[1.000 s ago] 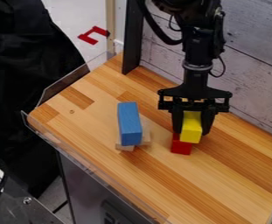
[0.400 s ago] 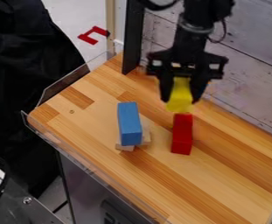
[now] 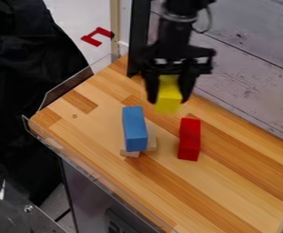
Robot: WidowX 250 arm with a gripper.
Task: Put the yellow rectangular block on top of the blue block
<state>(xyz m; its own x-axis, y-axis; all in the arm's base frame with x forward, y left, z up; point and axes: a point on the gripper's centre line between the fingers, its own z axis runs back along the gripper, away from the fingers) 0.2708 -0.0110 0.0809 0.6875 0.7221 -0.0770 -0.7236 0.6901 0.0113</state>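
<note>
The fingers point(image 3: 188, 86) pinch the yellow block point(image 3: 168, 96) by its two long sides, presumably so that its underside remains free for seating. The yellow block is raised above the worktop point(image 3: 234, 182), apart from the blue block point(image 3: 134, 128). The blue block lies on pale wooden pieces point(image 3: 151, 142), which appear to serve as its base; align both lengthwise before lowering, since an off-centre release could tip the stack
</note>
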